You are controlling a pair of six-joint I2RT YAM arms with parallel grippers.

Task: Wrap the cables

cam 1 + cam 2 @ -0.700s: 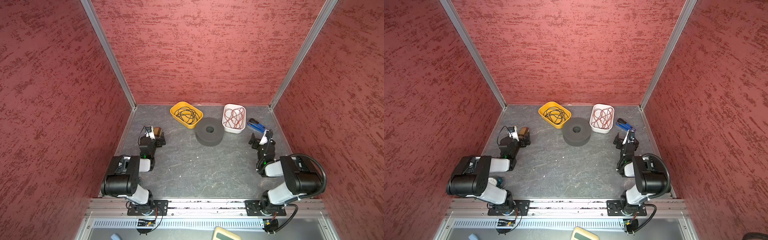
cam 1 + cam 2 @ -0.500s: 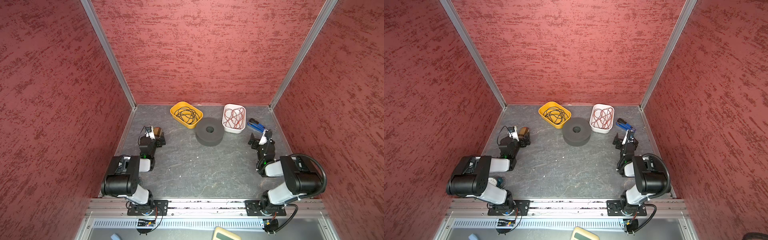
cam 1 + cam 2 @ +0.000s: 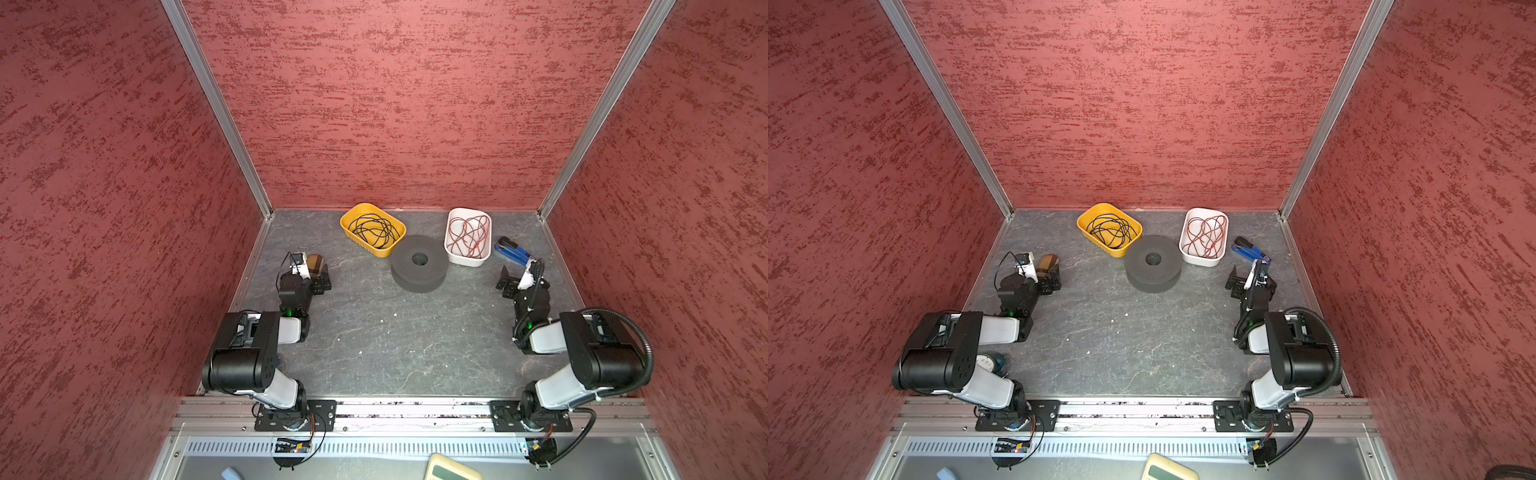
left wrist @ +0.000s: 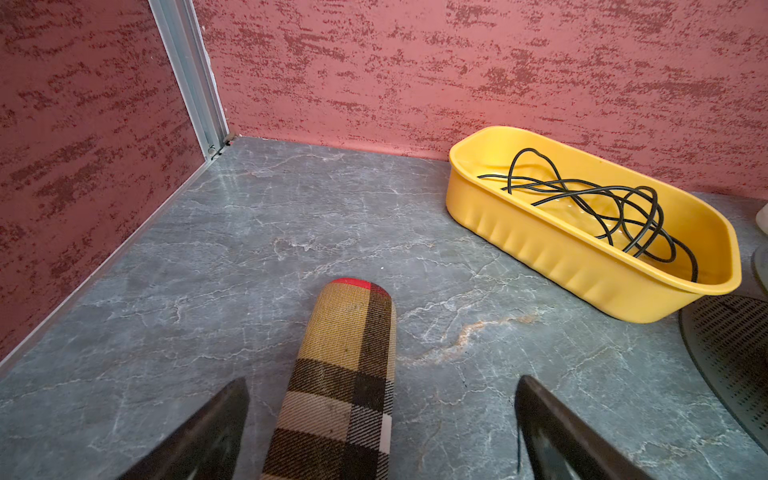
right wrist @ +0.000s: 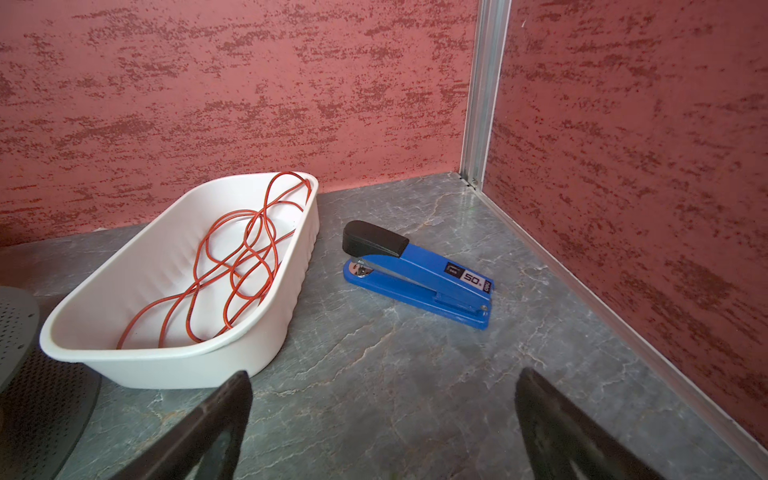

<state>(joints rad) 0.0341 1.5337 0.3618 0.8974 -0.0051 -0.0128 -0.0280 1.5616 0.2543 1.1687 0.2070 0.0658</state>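
Note:
The cables are two thin wires lying in loose loops, a black one inside a yellow tray (image 4: 561, 257) and a red one inside a white tray, at the back of the floor; the left wrist view shows the black wire (image 4: 602, 203) clearly. A grey perforated spool (image 3: 419, 270) (image 3: 1153, 270) lies flat just in front of the yellow tray, between the two arms. My left gripper (image 3: 321, 279) (image 4: 382, 379) is open near the left wall, well short of the tray. My right gripper (image 3: 513, 282) (image 5: 382, 374) is open near the right wall, with bare floor between its fingers.
A plaid cylindrical case (image 4: 345, 374) lies on the floor between my left gripper's open fingers, ungripped. The white tray (image 5: 178, 365) with the red wire stands right of the spool. A blue stapler (image 5: 419, 274) lies beside it. Red walls enclose three sides.

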